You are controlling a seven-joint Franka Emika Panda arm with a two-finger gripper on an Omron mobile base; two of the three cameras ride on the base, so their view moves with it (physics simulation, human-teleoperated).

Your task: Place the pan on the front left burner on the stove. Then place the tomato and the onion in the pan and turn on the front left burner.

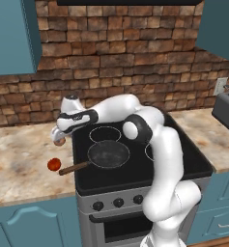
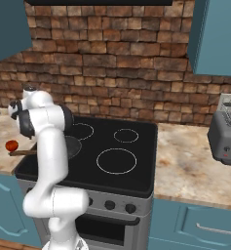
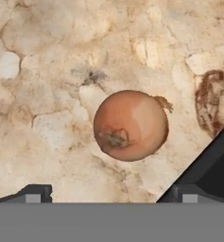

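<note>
The dark pan [image 1: 108,154] sits on the stove [image 1: 188,161] over the front left burner, its wooden handle [image 1: 74,168] sticking out left over the counter. The red tomato [image 1: 53,164] lies on the counter just beyond the handle's end; it is also in the right base view as the tomato [image 2: 11,145]. Farther back on the counter rests the tan-brown onion [image 1: 61,142]. My gripper [image 1: 58,136] hangs right above it, pointing down. In the hand view the onion [image 3: 131,125] lies on the stone counter beyond my open gripper [image 3: 111,193], untouched.
A grey toaster [image 1: 227,108] stands on the right counter. Black knobs [image 1: 118,202] line the stove's steel front. White rings [image 2: 116,160] mark the other burners. A brick wall and teal cabinets [image 1: 12,36] close off the back.
</note>
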